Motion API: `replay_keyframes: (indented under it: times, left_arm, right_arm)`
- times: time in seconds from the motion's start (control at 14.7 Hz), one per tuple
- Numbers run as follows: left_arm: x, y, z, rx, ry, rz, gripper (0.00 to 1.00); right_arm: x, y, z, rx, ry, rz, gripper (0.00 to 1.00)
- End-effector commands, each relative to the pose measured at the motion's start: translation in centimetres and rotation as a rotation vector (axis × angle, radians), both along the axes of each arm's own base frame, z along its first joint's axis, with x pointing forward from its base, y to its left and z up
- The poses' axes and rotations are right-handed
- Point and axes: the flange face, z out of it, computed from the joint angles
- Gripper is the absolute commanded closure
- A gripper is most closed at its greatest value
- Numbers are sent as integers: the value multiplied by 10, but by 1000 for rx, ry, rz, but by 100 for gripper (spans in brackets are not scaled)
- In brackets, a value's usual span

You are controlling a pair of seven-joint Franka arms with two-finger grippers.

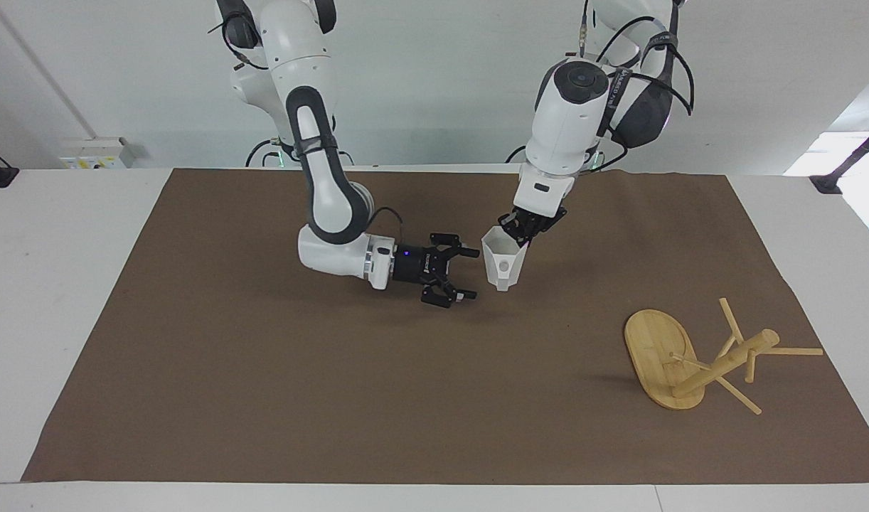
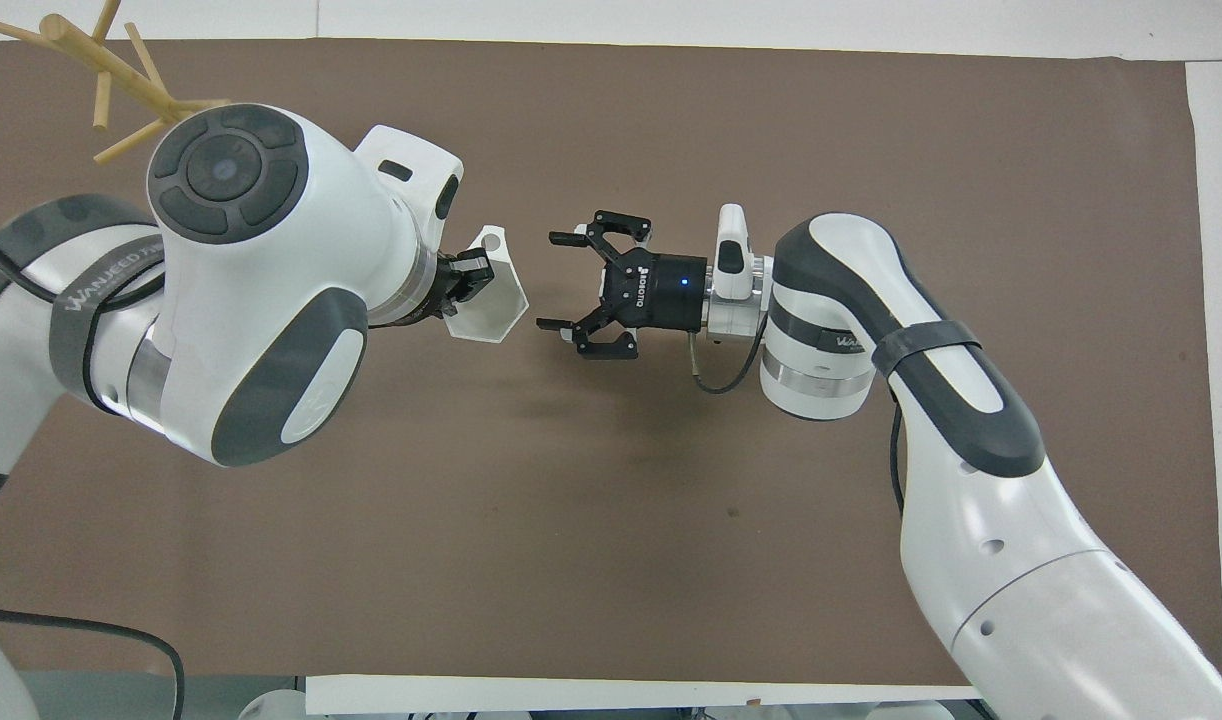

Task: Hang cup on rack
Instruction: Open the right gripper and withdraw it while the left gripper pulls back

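Note:
The white faceted cup point(image 1: 502, 264) hangs upright over the middle of the brown mat, its handle hole toward the facing camera; it also shows in the overhead view point(image 2: 491, 300). My left gripper point(image 1: 518, 231) is shut on the cup's rim and comes down from above point(image 2: 468, 280). My right gripper point(image 1: 465, 274) is open and empty, level with the cup and a short gap beside it point(image 2: 551, 282). The bamboo rack point(image 1: 697, 359) stands upright, base flat on the mat, toward the left arm's end of the table, farther from the robots than the cup. Only its post and pegs point(image 2: 101, 70) show overhead.
A brown mat point(image 1: 264, 391) covers most of the white table point(image 1: 57, 284). The left arm's large wrist housing point(image 2: 251, 280) hides part of the mat and the rack's base in the overhead view.

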Motion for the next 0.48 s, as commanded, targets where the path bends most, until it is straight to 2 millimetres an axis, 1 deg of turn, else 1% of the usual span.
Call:
replay_keyframes:
  times: [0.0,0.07,0.14,0.27,0.34,0.41]
  left_arm:
    - [4,9,3,15,5,155,100]
    - [10,18,2,11,2,228,100]
    - [21,34,3,3,-4,322,100]
    - [39,58,4,-26,-39,413,100]
    - [49,74,2,-34,-49,447,100]
    - [62,94,3,-60,-75,500,100]
  right_arm:
    - [-16,-48,-9,0,-31,38,1]
    - [-19,-73,-17,-6,-34,57,1]
    - [-17,-98,-14,-15,-50,76,1]
    - [-13,-150,-13,-32,-59,112,1]
    - [-12,-173,-11,-28,-59,126,1]
    - [-13,-201,-9,-30,-60,146,1]
